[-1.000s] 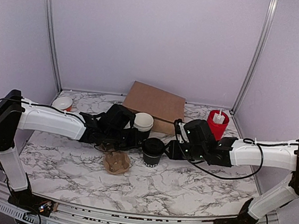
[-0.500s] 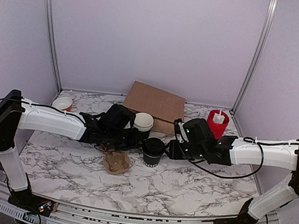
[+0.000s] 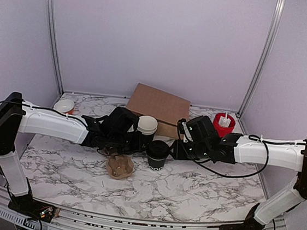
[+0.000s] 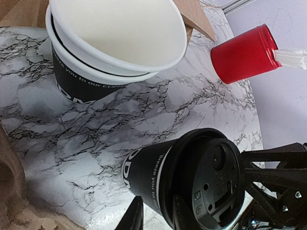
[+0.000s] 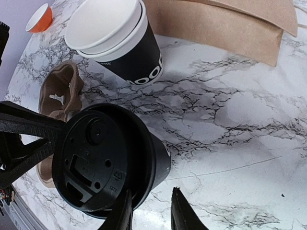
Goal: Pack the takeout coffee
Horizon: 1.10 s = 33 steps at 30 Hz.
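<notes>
The takeout coffee (image 3: 157, 153), a black cup with white lettering and a black lid, stands upright mid-table between both arms. My left gripper (image 3: 148, 146) is at its left side. In the left wrist view its narrowly parted tips (image 4: 158, 218) straddle the lid's rim on the coffee (image 4: 153, 175), with a sliver of marble showing beside the cup wall. My right gripper (image 3: 172, 150) is at the cup's right side. In the right wrist view its tips (image 5: 151, 213) stand slightly apart: one is by the rim of the coffee (image 5: 103, 158), the other over bare marble.
A stack of lidless white-rimmed cups (image 3: 147, 126) stands just behind the coffee. A brown paper bag (image 3: 160, 107) lies at the back, a red cylinder (image 3: 223, 128) at back right. A cardboard cup carrier (image 3: 119, 167) lies front left, a small orange bowl (image 3: 64, 105) far left.
The right arm's wrist has risen and shifted a little toward the back left. The coffee and the left arm have not moved.
</notes>
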Motion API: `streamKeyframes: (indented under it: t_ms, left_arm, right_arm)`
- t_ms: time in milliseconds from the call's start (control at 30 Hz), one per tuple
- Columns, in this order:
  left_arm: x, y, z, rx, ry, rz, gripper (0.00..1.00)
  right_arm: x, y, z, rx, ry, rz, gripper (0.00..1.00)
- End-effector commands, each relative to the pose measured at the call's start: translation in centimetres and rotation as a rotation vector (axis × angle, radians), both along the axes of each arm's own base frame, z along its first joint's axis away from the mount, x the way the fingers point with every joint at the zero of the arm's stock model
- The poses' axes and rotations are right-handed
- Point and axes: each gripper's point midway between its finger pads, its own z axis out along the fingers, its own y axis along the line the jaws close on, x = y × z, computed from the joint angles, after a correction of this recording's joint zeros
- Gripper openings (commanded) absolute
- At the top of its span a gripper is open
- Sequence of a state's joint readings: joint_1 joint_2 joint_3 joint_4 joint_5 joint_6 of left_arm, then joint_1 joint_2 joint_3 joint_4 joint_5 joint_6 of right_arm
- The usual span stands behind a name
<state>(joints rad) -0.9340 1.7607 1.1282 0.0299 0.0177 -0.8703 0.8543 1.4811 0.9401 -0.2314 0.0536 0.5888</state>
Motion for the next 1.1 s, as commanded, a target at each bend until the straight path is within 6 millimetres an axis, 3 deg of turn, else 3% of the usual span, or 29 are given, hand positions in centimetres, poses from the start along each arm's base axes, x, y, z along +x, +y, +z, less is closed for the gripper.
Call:
streamKeyframes:
  t_ms: [0, 867, 967, 1067]
  left_arm:
    - [-0.6, 0.0, -0.7, 0.026, 0.008, -0.029, 0.23]
    - [0.1, -0.5, 1.7, 0.011, -0.038, -0.039, 0.24]
    - [0.1, -0.2, 2.0, 0.014, -0.048, -0.032, 0.24]
    - [0.2, 0.3, 2.7, 0.014, -0.064, -0.022, 0.24]
  right_arm:
    - [0.8, 1.4, 2.6, 0.049, -0.043, 0.022, 0.27]
    - [0.7, -1.9, 2.4, -0.051, -0.06, -0.048, 0.27]
    - [0.6, -2.2, 2.8, -0.056, -0.069, -0.051, 0.27]
    - [0.7, -1.9, 4.0, -0.041, -0.091, -0.038, 0.33]
